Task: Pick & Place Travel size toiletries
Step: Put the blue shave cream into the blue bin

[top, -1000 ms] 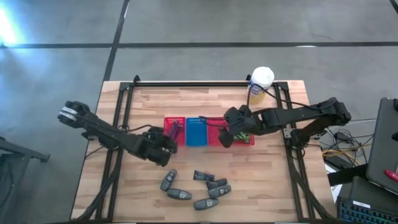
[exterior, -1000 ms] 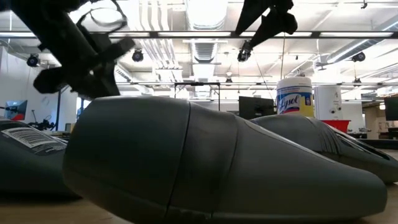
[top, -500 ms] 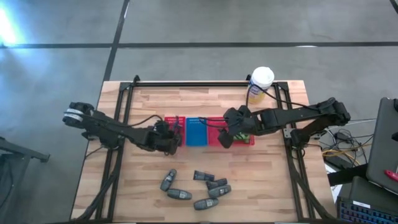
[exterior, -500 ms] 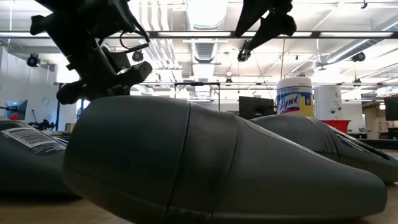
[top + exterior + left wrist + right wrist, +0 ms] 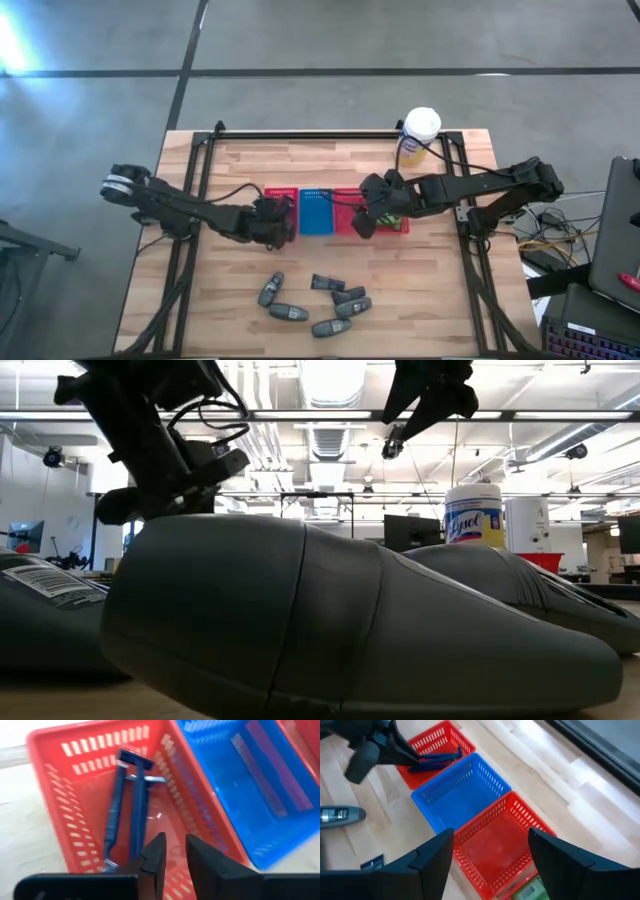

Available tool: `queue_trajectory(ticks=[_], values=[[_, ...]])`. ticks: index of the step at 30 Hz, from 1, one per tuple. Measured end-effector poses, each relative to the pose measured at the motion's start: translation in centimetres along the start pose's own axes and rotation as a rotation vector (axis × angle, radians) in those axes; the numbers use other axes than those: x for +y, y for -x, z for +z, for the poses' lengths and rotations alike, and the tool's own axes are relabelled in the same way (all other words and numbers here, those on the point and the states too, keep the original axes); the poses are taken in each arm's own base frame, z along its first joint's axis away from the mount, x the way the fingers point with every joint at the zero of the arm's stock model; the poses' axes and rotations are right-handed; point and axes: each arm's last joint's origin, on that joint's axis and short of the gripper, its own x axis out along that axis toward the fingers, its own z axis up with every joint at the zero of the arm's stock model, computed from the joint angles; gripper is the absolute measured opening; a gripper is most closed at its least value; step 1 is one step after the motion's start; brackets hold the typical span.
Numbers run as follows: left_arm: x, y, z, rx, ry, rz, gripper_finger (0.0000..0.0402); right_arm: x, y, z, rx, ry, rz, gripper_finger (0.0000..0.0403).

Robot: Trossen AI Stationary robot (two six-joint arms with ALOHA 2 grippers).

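L gripper [image 5: 172, 851] over the red basket [image 5: 52, 795], fingers a narrow gap apart on nothing, razors [image 5: 131, 800] at 12 o'clock — prob. just dropped; R gripper [image 5: 487, 851] part open, empty, on standby.

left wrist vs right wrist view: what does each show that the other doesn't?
Only the left wrist view shows the two blue razors clearly, lying side by side in the red basket, with the left gripper over its edge, fingers a narrow gap apart.

Only the right wrist view shows the second red basket clearly, a grey bottle on the table, a green item at the frame's edge, and the open right gripper.

Both show the blue basket beside the razor basket.
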Motion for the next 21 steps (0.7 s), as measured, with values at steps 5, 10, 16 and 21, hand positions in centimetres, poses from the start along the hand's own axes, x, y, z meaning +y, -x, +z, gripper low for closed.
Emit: queue_trajectory(ticks=[5, 10, 16, 21], values=[[-1.1, 1.9, 0.0, 0.031, -0.217, -0.096, 0.0096, 0.0, 0.0, -0.3, 0.067, 0.0, 0.039, 0.0259], [-2.2, 4.4, -1.3, 0.086, -0.653, -0.267, 0.0103, 0.0, -0.4, -1.2, 0.175, 0.011, 0.115, 0.0275], [-2.2, 5.6, -3.4, 0.209, -0.83, -0.364, 0.0103, -0.2, -1.8, -3.1, 0.295, 0.003, 0.138, 0.0287], [-1.9, 6.0, -4.1, 0.246, -0.781, -0.343, 0.0102, -0.4, -2.9, -4.9, 0.39, -0.039, 0.174, 0.0293]])
